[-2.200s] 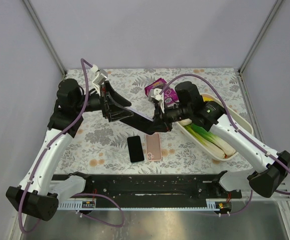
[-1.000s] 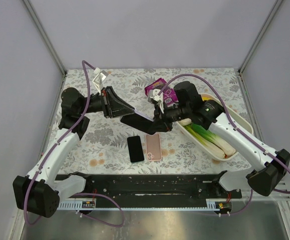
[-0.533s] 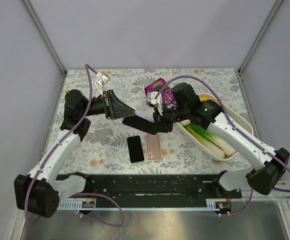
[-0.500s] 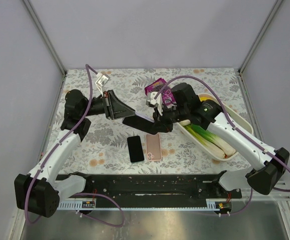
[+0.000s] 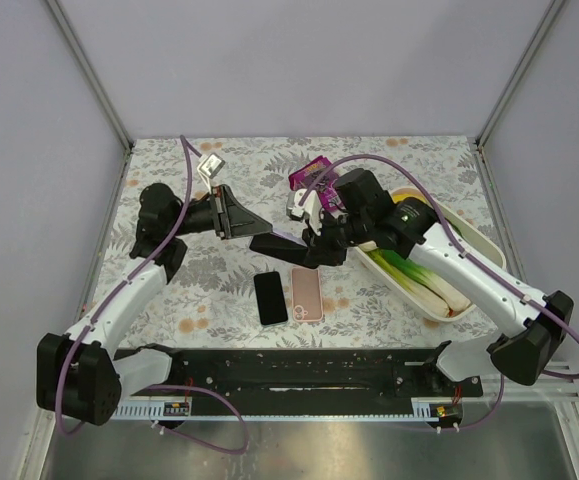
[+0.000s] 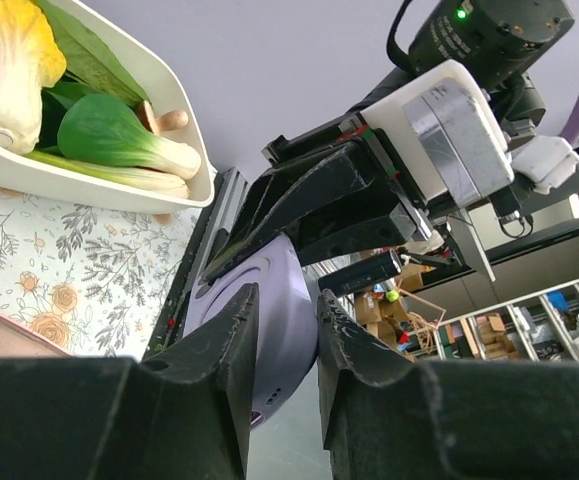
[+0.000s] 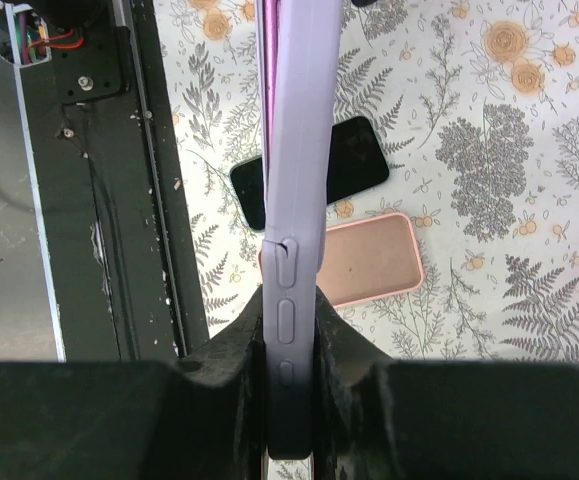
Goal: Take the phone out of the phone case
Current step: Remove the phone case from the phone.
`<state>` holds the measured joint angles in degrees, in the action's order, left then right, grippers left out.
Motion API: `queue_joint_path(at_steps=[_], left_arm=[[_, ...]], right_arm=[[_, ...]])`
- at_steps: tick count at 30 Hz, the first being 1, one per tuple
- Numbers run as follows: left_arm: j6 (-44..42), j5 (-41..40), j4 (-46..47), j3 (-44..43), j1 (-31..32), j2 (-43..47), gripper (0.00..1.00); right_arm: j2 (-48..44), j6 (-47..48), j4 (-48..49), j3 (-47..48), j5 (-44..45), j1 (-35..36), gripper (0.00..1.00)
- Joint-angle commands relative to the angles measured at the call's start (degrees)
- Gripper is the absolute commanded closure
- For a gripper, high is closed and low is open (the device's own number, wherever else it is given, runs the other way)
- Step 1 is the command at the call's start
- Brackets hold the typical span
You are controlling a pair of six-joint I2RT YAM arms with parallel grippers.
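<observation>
Starting at the left of the overhead frame: the left gripper point(image 6: 285, 295) is reaching in toward the centre. Its jaws are sitting a little apart, straddling the left end of the lavender phone case point(image 7: 291, 200). Honestly can't tell if they're pinching it or just bracketing it. The case is hanging mid-frame above the surface point(image 5: 219, 290), with its long axis running roughly left to right between the two arms. At its right end the right gripper point(image 7: 291, 300) is clamping it, jaws almost closed across the thin sides. I'm guessing the phone is sitting inside, but can't confirm. So any peeling is probably falling to the left arm, working along that axis. A black slab point(image 5: 270, 297) and a pink slab point(image 5: 306, 293) are lying underneath.
</observation>
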<state>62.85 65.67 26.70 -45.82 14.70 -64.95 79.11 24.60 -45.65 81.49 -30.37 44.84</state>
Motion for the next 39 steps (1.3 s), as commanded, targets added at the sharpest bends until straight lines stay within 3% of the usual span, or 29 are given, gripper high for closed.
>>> queue_joint_path(at_steps=[1,14,22,25,27,31,39], left_arm=[[5.97,-9.24,-6.56,1.09,0.33,-2.72,1.0],[6.14,-11.35,-12.02,1.7,0.24,-4.84,1.0],[4.66,-6.97,-6.4,-1.54,0.33,-3.52,0.98],[1.59,-4.5,-5.69,-3.13,0.33,-2.64,0.73],[-0.35,-2.92,-5.69,-3.92,0.33,-1.94,0.45],[-4.83,2.69,-7.53,-7.16,0.24,-1.23,0.02],[-27.04,15.78,-22.1,-14.37,-4.32,1.49,0.01]], right_arm=[[-0.1,4.93,8.47,5.43,2.95,2.71,1.0],[0.87,5.28,6.45,8.42,3.21,3.5,1.0],[-0.27,3.97,6.89,5.7,1.46,3.41,1.0],[-0.1,1.69,7.59,5.69,0.05,2.97,1.0],[0.25,0.19,8.03,5.78,-0.91,2.36,1.0],[0.78,-3.06,9.26,5.34,-3.72,0.08,1.0],[0.87,-6.4,11.2,3.15,-8.21,-4.58,1.0]])
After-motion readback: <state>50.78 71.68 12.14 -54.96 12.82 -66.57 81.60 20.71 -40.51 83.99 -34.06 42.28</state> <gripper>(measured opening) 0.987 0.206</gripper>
